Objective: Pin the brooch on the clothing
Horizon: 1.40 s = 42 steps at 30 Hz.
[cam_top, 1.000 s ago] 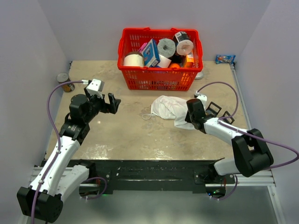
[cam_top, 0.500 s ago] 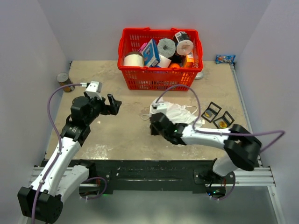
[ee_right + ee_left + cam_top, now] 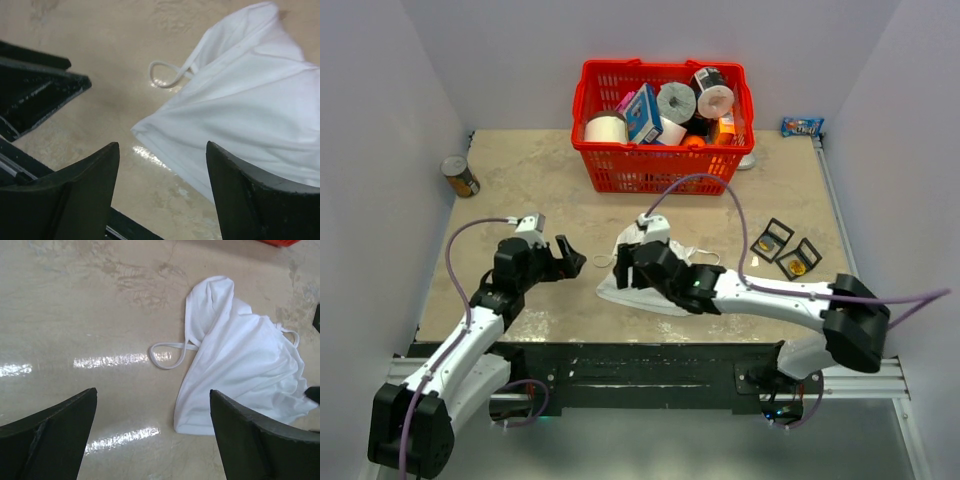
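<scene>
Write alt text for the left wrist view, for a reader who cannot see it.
A crumpled white T-shirt lies on a beige stone-patterned table, right of centre, with a thin white loop trailing from its left side. The left claw hangs open above, its two dark fingers framing the bottom corners with nothing between them.

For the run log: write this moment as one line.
left gripper open, empty | right gripper open, at T-shirt | brooches in cases, unpinned
</scene>
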Available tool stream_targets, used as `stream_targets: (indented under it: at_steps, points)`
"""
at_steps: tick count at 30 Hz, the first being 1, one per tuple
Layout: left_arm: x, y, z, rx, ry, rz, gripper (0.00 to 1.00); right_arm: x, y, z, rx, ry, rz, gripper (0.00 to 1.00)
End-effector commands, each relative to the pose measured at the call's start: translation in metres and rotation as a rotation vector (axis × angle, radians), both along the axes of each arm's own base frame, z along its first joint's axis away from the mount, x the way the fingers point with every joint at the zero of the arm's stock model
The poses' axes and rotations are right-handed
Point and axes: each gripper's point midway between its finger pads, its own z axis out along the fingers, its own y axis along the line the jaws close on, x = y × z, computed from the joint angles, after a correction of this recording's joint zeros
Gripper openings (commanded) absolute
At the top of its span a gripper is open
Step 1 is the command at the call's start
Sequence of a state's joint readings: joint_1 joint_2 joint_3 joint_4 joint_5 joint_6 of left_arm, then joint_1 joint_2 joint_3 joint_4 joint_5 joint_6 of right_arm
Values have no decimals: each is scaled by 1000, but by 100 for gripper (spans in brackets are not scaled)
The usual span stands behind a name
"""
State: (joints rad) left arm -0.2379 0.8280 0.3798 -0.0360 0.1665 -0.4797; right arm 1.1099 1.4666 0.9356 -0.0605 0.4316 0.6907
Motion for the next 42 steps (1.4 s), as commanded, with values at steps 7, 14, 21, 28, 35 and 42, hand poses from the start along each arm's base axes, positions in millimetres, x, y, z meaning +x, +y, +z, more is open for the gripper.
stream_targets:
  at_steps: [7,14,21,28,35,42]
  points:
    - [-17,-42,-36,-84,81,-162,83,38,-137,-13,-43,31,-302,74]
    - [-27,-67,-57,-77,153,-260,70,48,-169,-17,-118,36,-357,75]
    - [-41,-97,-71,-109,204,-363,54,35,-177,-37,-196,106,-315,72]
    - [-34,-95,-68,-93,170,-316,1,11,-188,-69,-239,208,-312,68]
    - [-20,-90,-51,-88,115,-259,0,-8,-197,-75,-211,254,-321,57]
    - [-8,-97,-46,-93,102,-260,0,-22,-192,-82,-160,299,-297,57]
